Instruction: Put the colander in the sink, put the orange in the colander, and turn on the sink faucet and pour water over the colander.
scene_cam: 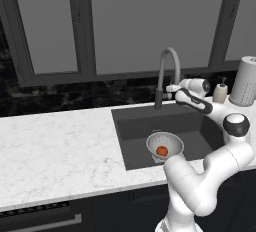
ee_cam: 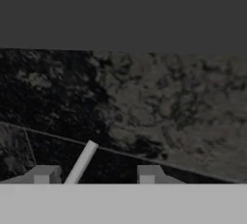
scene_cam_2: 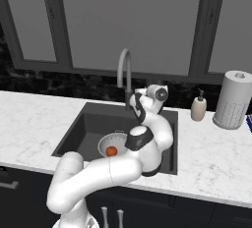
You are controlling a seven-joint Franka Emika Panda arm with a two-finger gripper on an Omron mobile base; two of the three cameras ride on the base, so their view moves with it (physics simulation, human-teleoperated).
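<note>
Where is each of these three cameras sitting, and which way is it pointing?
Left base view: behind the arm's left, looking down at the sink and colander; the arm rises lower right.
Right base view: behind its right, same sink and colander; the arm rises lower left.
Hand view: on the hand, facing the dark backsplash; end effector fingertips and a grey lever at bottom.
Both base views share the faucet and orange.

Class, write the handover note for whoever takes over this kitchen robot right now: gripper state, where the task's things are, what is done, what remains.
Gripper: at the sink faucet, fingers either side of its lever; a grip is not confirmed.
Colander: in the sink.
Orange: inside the colander.
Done: both placements.
Left: turn the faucet on and run water over the colander; no stream visible.
</note>
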